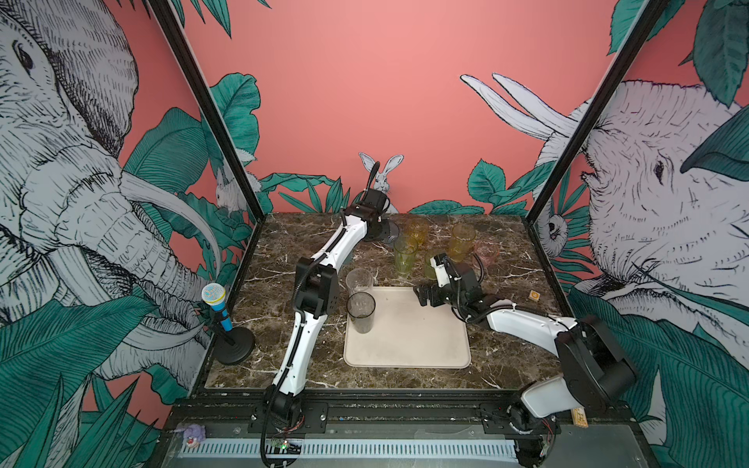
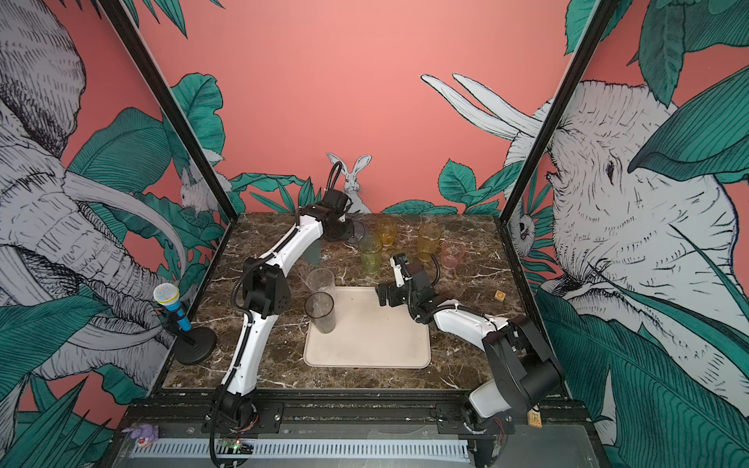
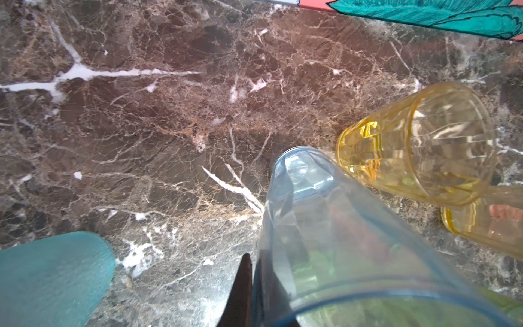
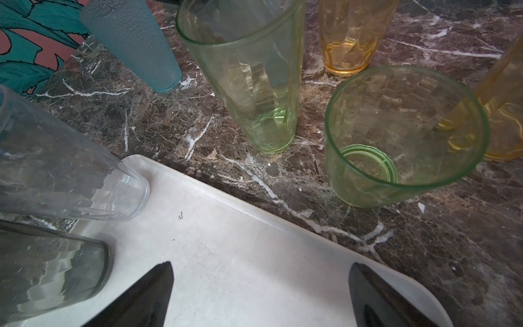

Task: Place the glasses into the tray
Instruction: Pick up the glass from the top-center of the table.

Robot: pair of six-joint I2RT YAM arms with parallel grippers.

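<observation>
left gripper (image 3: 254, 263): i am seeing its fingers (image 3: 244, 288) closing on the wall of the blue tumbler (image 3: 311, 240) near the rim. one is sitting outside and one is showing dark through the plastic, with the jaws standing almost together. i am not able to tell whether the tumbler's base is resting on the marble table (image 3: 169, 113). an amber tumbler (image 3: 418, 141) is standing just beside the held one, and contact is not readable. a teal tumbler (image 3: 51, 277) is standing apart on the tool's other side.

right gripper (image 4: 260, 266): i am seeing its jaws spreading wide with nothing between them, hovering over the far edge of the tray (image 1: 405, 336). ahead of the tool, off the tray, a short green tumbler (image 4: 404, 136) and a tall green tumbler (image 4: 254, 85) are standing upright. to one side of the tool, a clear tumbler (image 4: 70, 170) is standing at the tray's corner. a smoky grey tumbler (image 4: 51, 277) is standing in the tray just beside it.

in both top views, a tall yellow tumbler (image 1: 462, 241) and a pink tumbler (image 1: 486, 251) are standing on the table beyond this tool.
</observation>
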